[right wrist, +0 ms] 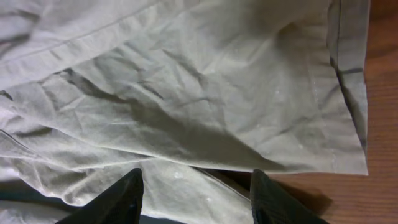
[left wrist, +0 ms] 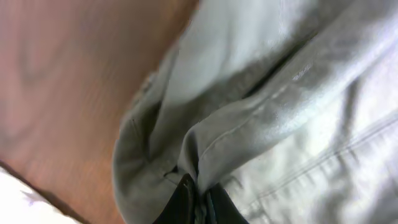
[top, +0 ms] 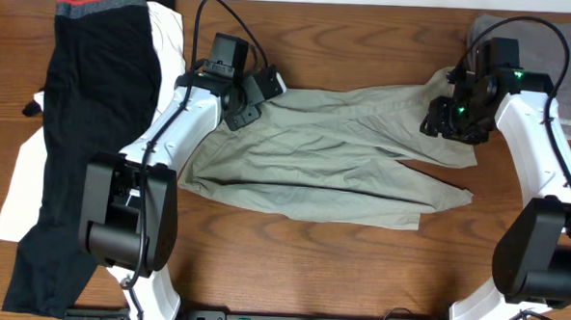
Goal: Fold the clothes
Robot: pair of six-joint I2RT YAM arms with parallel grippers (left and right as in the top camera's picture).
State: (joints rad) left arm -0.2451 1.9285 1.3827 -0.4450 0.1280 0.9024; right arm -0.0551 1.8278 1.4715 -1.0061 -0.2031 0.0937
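Khaki shorts (top: pixel 324 152) spread on brown wooden table (top: pixel 290 266), black garment (top: pixel 84 142) alongside

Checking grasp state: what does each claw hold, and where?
Left claw pinches the shorts by a fold at their upper-left edge. Right claw is open over the leg hem, holding nothing.

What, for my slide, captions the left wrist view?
Left gripper pinching a ridge of khaki shorts beside the wooden table.

Light khaki shorts (top: pixel 334 152) lie rumpled and spread flat. One end is pinched in the left tool (left wrist: pixel 198 198), and a hemmed leg end lies beneath the right tool (right wrist: pixel 196 190).
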